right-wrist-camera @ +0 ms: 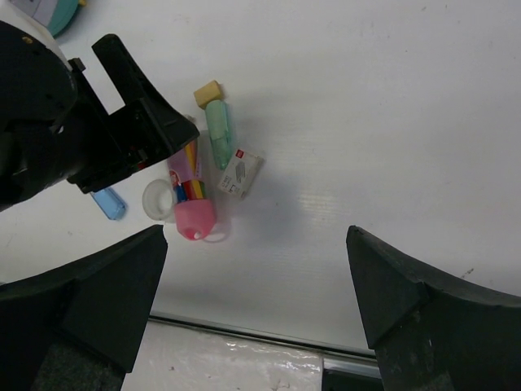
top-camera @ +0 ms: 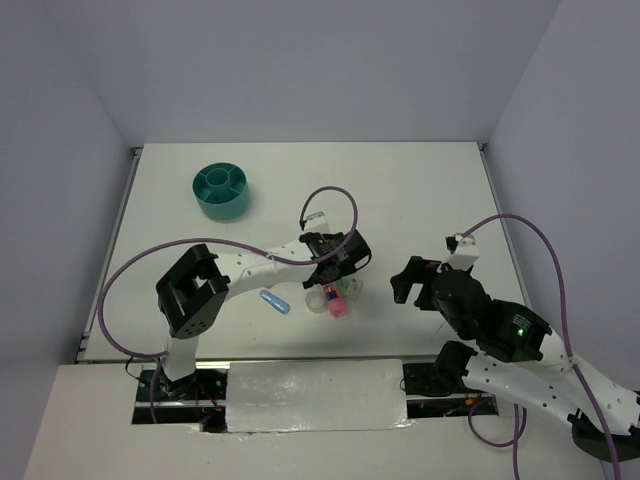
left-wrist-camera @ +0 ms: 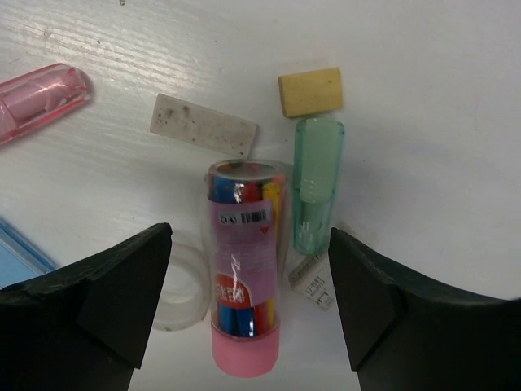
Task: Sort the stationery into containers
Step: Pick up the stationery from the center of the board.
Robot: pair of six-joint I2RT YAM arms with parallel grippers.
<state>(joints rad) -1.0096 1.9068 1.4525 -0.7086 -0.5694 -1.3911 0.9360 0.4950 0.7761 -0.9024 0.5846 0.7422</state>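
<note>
Left gripper [left-wrist-camera: 250,235] stood spread wide over the pink-capped pen tube [left-wrist-camera: 244,273], tape ring [left-wrist-camera: 183,303] touching it at 9 o'clock and green stick [left-wrist-camera: 317,179] just beside at 3 o'clock, so closing was judged liable to snag either; organiser [top-camera: 222,206] sat well apart at 10 o'clock.

Two white-shelled robot arms with blocky black joints: the left arm [top-camera: 240,268] and the right arm [top-camera: 520,385]. A looping purple cable [top-camera: 345,195] trails from each, held near the wrist by a small white clip [top-camera: 313,215]. A green light [top-camera: 519,331] glows on the right arm's black joint housing. The left tool [top-camera: 338,272] and right tool [top-camera: 408,283] are matt black. In the wrist views their fingers [left-wrist-camera: 122,301] are broad, wedge-shaped and unmarked.
</note>
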